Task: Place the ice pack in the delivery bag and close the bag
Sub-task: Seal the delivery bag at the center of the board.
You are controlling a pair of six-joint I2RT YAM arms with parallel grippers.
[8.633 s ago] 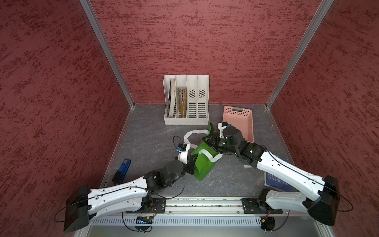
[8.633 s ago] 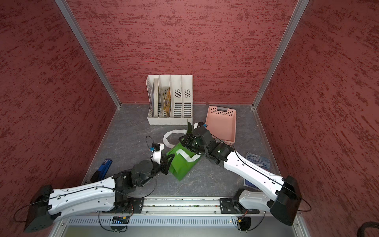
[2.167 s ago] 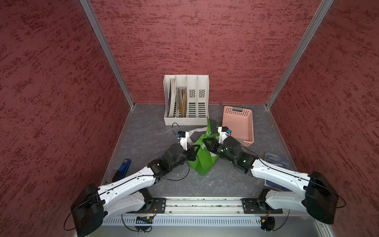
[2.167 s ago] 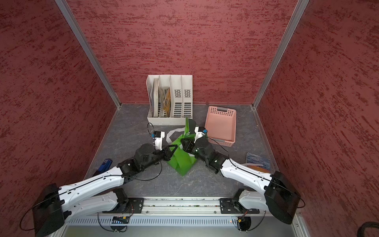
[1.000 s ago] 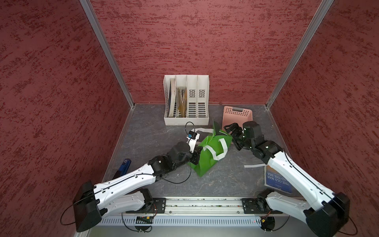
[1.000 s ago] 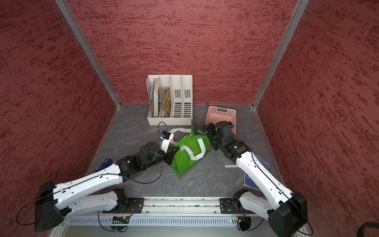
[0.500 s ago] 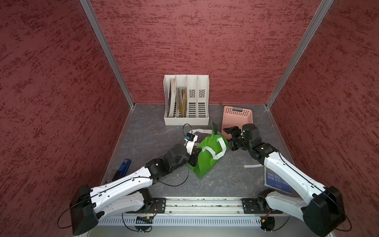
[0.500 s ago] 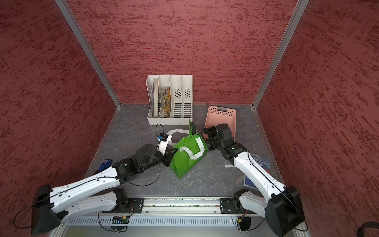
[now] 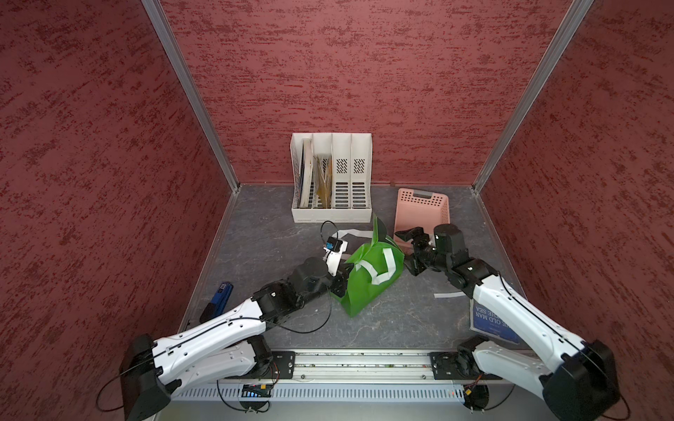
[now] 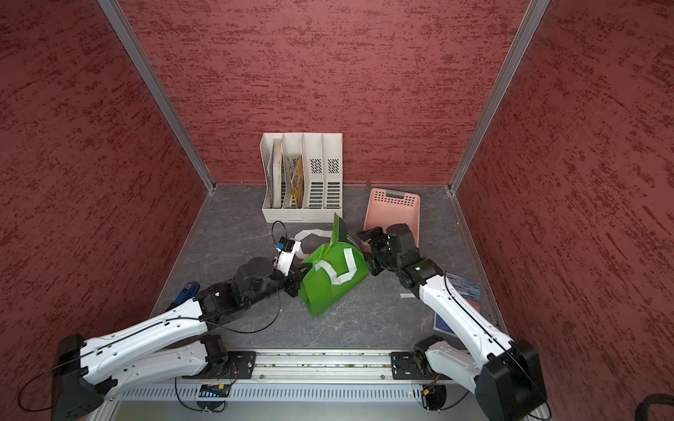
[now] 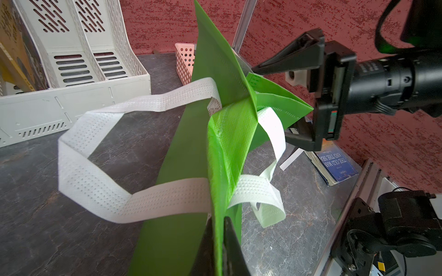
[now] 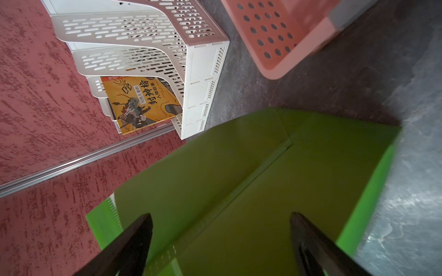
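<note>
The bright green delivery bag (image 9: 368, 288) stood in the middle of the dark grey tabletop (image 9: 273, 233), in front of the white file organizer (image 9: 332, 182) and near the pink perforated basket (image 9: 421, 207). In both top views it was creased and half folded, leaning over, with one pointed flap sticking up toward the organizer. One white strap handle (image 9: 379, 269) lay across its upper face, and the other looped out onto the tabletop behind it, as the left wrist view showed (image 11: 95, 186). The left gripper (image 9: 341, 281) was clamped on a thin edge of the bag on the side nearer the left arm; in the left wrist view its dark fingers (image 11: 229, 239) pinched the green fabric between them. The right gripper (image 9: 403, 251) was at the opposite side of the bag with its jaws wide apart. In the right wrist view a green panel of the bag (image 12: 239, 179) filled the space between and beyond the two fingers; whether they touched it could not be told. A blue book, The Old Man and the Sea (image 9: 490, 324), lay under the right arm near a white paper strip (image 9: 448, 295). A small blue object (image 9: 219, 299) lay by the left wall. An orange book (image 12: 141, 105) stood in the organizer.
</note>
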